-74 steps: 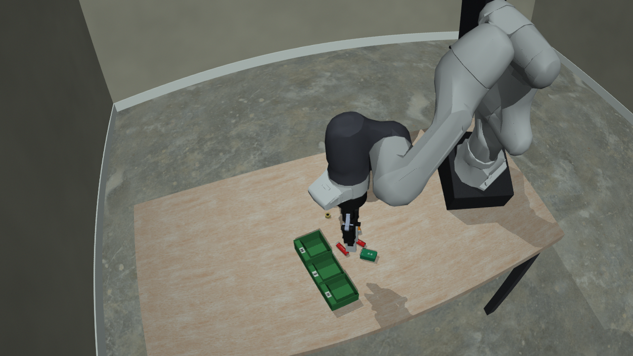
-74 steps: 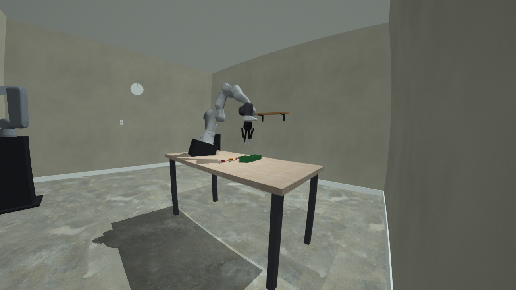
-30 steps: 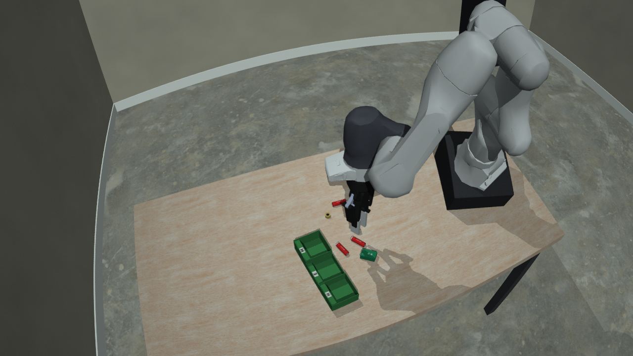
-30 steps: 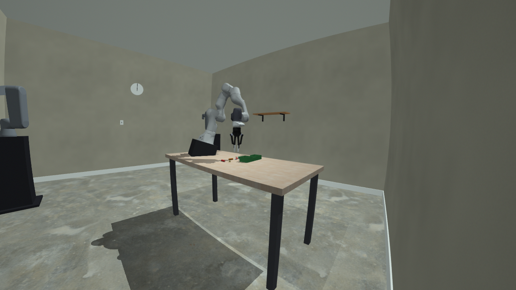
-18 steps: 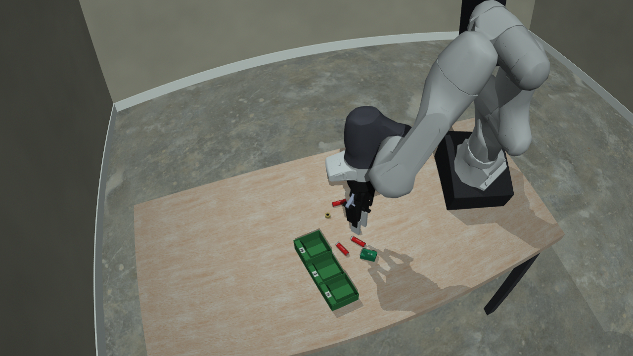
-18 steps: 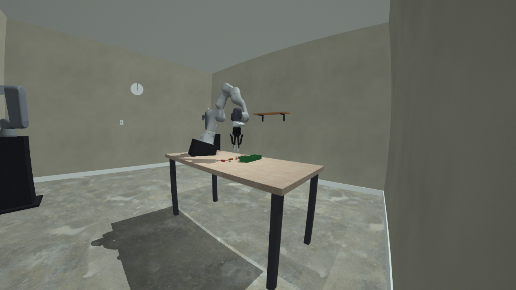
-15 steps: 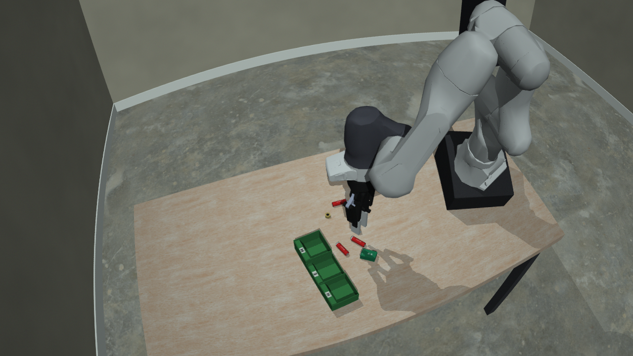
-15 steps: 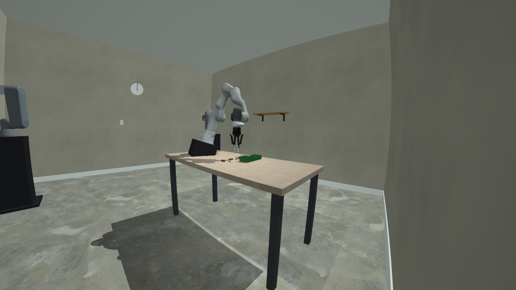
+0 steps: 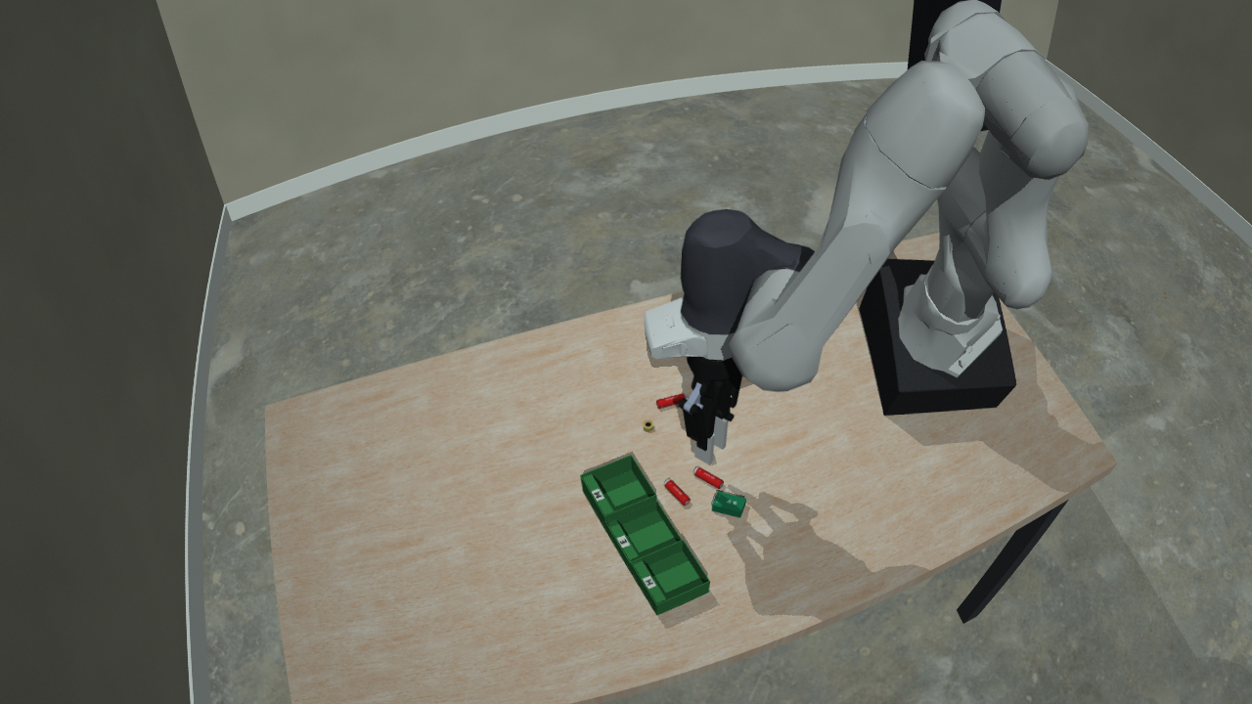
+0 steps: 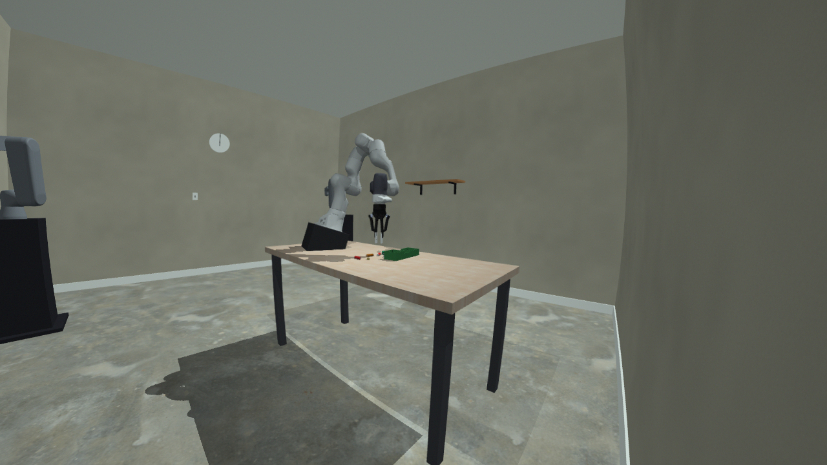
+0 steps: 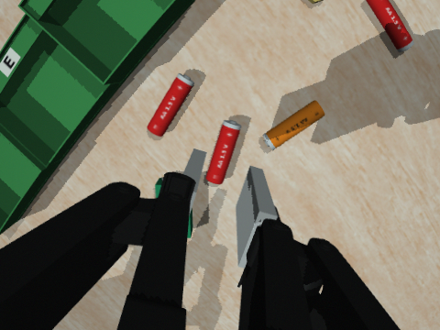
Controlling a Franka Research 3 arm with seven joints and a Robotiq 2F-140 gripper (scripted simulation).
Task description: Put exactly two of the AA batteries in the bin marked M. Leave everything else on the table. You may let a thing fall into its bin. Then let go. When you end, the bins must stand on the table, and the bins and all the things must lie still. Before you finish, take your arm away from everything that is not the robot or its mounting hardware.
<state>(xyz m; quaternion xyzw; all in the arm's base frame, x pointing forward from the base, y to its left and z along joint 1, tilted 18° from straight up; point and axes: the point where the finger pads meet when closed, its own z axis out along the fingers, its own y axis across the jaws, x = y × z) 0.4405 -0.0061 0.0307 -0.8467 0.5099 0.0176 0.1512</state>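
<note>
Gripper [image 11: 225,202]: fingers partly closed, pinching nothing, hovering above the table.
Nearest red battery [image 11: 223,152]: lying flat below the fingers — orange battery [image 11: 293,124] near it.
Bin M [image 11: 106,13]: holds nothing.
Risk: narrow gap may knock the battery rolling — or snag its neighbour.

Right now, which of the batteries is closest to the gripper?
The red battery lying just ahead of the gripper, in line with the gap between its fingers. The other two reds and the orange one lie farther off.
</note>
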